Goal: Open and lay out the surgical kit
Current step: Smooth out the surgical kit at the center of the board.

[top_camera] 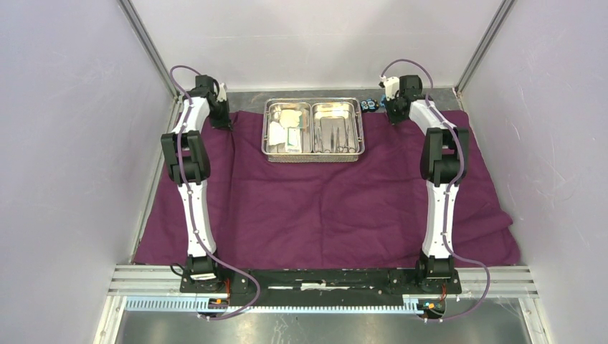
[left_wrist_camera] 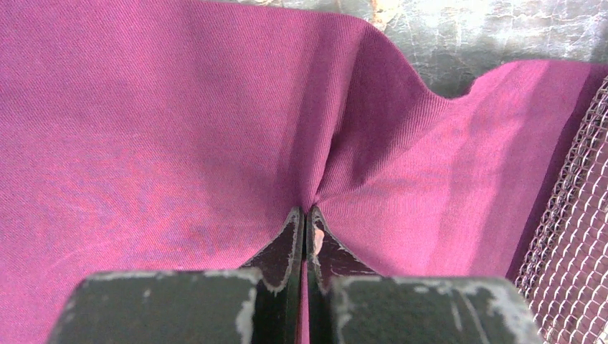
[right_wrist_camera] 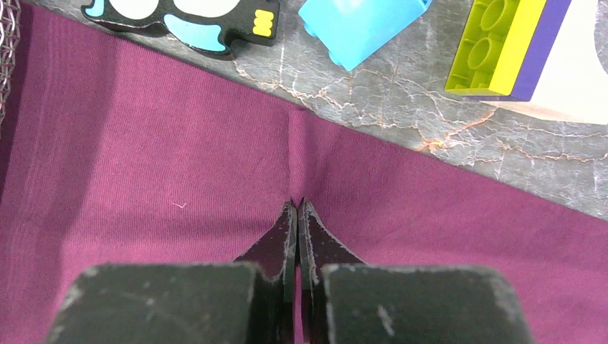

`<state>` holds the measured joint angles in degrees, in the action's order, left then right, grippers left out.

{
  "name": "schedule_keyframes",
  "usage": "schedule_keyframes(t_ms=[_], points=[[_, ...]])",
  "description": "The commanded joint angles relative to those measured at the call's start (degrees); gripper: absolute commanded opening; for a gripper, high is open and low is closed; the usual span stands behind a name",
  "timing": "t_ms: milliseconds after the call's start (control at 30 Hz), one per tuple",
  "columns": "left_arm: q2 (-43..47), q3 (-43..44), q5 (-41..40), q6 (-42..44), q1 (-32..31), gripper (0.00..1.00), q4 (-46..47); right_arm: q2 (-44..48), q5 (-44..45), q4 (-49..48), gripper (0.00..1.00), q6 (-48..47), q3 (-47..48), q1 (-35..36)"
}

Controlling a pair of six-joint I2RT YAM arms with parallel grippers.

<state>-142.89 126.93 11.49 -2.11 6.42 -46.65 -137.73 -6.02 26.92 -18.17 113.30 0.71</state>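
Observation:
The plum-purple cloth [top_camera: 323, 208] lies spread flat over the table. The steel two-compartment tray [top_camera: 267, 136] stands on the cloth's far middle. White packets and gauze [top_camera: 288, 129] fill its left compartment, and slim steel instruments [top_camera: 335, 135] its right. My left gripper [top_camera: 221, 123] is down at the cloth's far edge, just left of the tray. In the left wrist view its gripper [left_wrist_camera: 306, 211] is shut on a pinch of cloth [left_wrist_camera: 158, 129], with folds fanning out from the tips. My right gripper [top_camera: 393, 118] is at the far edge, just right of the tray. Its gripper [right_wrist_camera: 297, 203] is shut on the cloth [right_wrist_camera: 143, 179], and a crease runs from the tips to the hem.
A light blue block [right_wrist_camera: 362, 25], a yellow-green block [right_wrist_camera: 502, 50] and a black, blue and white toy [right_wrist_camera: 186, 18] lie on bare tabletop just past the cloth's far right hem. The tray's mesh wall [left_wrist_camera: 573, 251] is close on the left gripper's right. Walls enclose three sides.

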Motion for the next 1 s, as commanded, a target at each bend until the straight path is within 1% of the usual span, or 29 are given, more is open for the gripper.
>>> schedule_keyframes(t_ms=[0,600,767,967], points=[[-1.25,3.54,-11.14,1.41,4.40,0.02,3.29,-1.76,8.31,0.81,0.00,-0.25,1.88,-2.29],[-0.79,2.49,-11.23,2.02,6.37,0.02,2.97,-0.96,3.85,0.95,0.00,-0.32,0.86,-2.15],[-1.75,4.58,-11.30,1.93,6.33,0.02,2.76,0.08,1.89,0.34,0.00,-0.90,-0.43,-2.10],[-3.92,9.18,-11.17,1.65,6.21,0.02,1.21,-0.57,5.14,0.97,0.00,-1.68,1.12,-2.17]])
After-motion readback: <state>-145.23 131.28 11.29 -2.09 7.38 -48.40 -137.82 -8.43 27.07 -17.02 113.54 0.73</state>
